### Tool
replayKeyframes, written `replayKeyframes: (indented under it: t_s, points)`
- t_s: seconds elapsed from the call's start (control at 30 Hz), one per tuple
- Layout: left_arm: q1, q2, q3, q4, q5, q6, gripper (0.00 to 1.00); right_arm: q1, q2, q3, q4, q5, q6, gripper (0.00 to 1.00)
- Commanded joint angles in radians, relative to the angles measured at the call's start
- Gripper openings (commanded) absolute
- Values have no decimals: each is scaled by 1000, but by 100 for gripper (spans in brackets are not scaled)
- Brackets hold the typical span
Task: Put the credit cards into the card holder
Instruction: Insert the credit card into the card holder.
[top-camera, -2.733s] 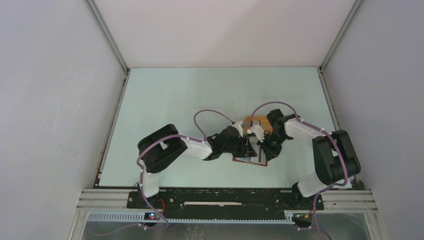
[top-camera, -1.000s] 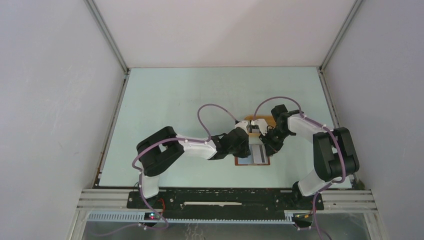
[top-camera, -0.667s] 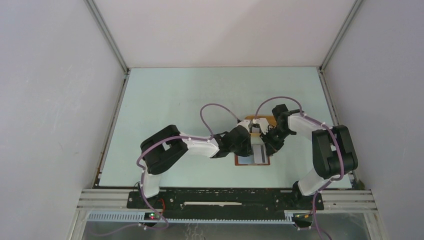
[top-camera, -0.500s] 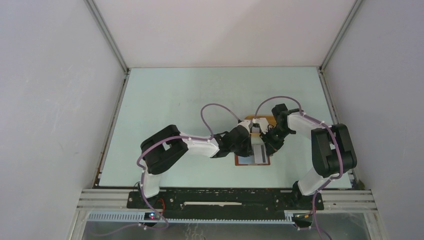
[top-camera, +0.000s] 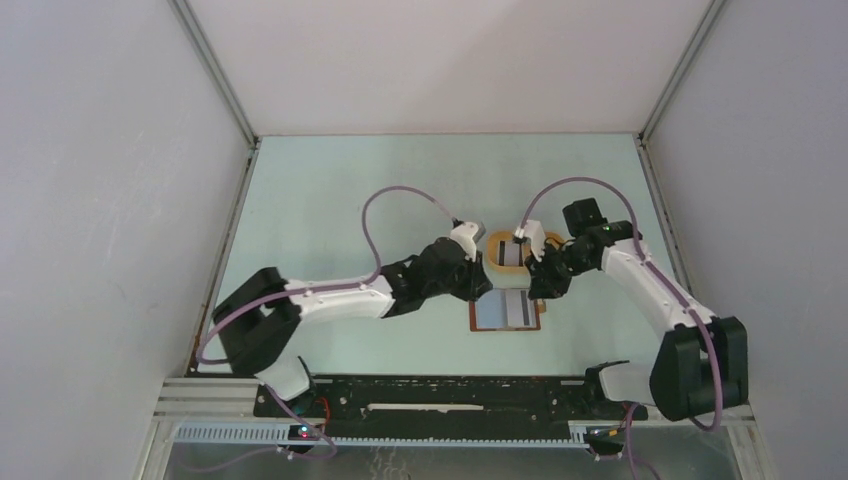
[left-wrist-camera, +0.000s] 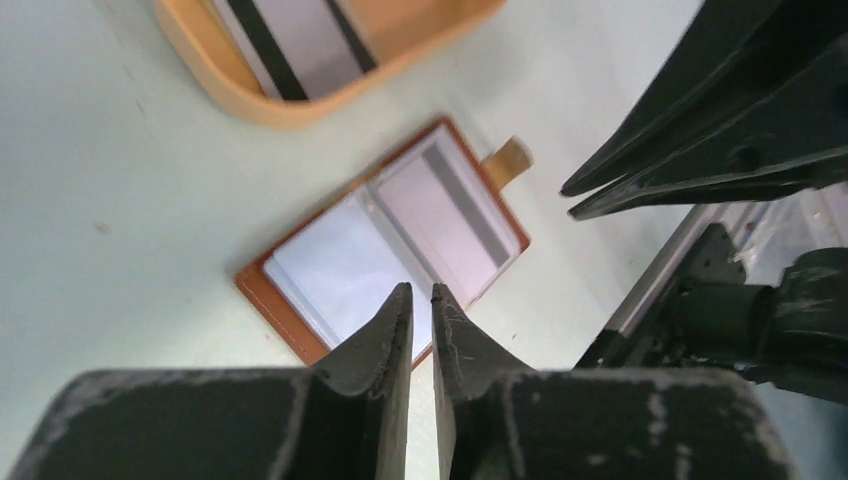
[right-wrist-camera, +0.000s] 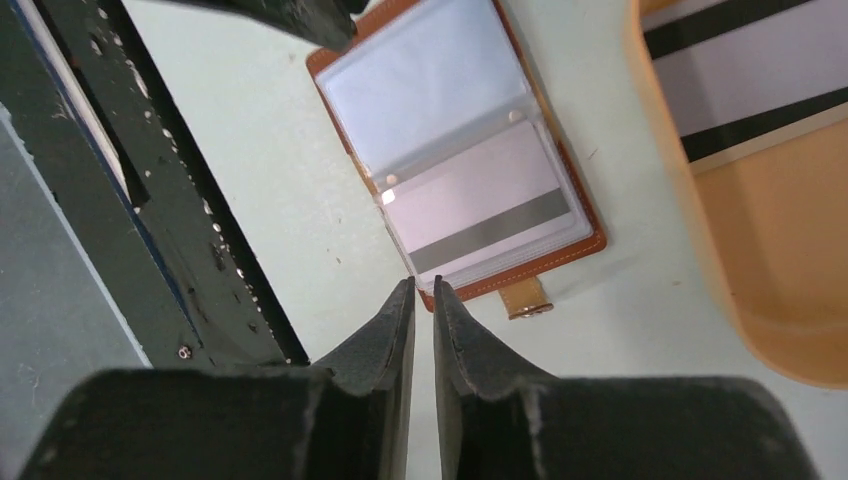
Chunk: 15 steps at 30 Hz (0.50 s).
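Top view, read left to right.

**Left side:** bare table (top-camera: 330, 210) runs from the left gripper (left-wrist-camera: 421, 300) out to the side wall. This is the widest open stretch.

**Left gripper:** jaws barely parted, with a thin slit between the fingertips (left-wrist-camera: 392, 330) and nothing in it. It hangs above the table, off the card holder (left-wrist-camera: 300, 305). The holder's brown edge lies just past the tips.

**Card holder:** lies open and flat between the two grippers, on the near side of both.
- A leather border shows all round the clear sleeves.
- The sleeve closer to the left jaws is pale with no stripe.
- The sleeve closer to the right jaws holds a striped card (right-wrist-camera: 480, 215), seated square inside its edges.
- The snap tab (right-wrist-camera: 525, 297) sticks out just right of the right tips.

**Oval tray (left-wrist-camera: 240, 95):** sits on the far side of both jaws, with a strip of bare table between it and the holder. The tray cards (left-wrist-camera: 300, 35) lie inside it, pale with two dark stripes showing. I cannot tell whether that is one card or two overlapped.

**Right gripper (right-wrist-camera: 424, 292):** jaws also only a slit apart and holding nothing, above bare table just short of the holder's tab edge. It is near the left gripper but not touching it.

**Right side:** there is less table to the wall than on the left. The black base rail (top-camera: 450, 397) bounds the near edge, with a band of table between it and the holder.
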Motion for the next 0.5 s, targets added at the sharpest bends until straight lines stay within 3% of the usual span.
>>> replayKeyframes:
  t_s: [0.0,0.1,0.17,0.27,0.33,0.4,0.47]
  points:
    - [10,-190,-29,43,-64,218,18,-19,-92,77,-19,-83,-28,21]
    - [12,-295,-54,87,-142,333,20,-27,-132,152,21,-67,22,25]
    - [15,-357,-84,145,-186,398,26,-33,-146,210,47,-56,57,35]
    - [26,-417,-141,236,-235,449,42,-44,-152,276,110,-50,125,57]
    - [49,-427,-167,290,-225,442,58,-53,-135,292,149,-92,178,68]
    - [90,-409,-179,324,-157,396,71,-64,-91,294,172,-174,234,69]
    - [139,-364,-177,336,-72,333,78,-78,-20,284,202,-247,307,68]
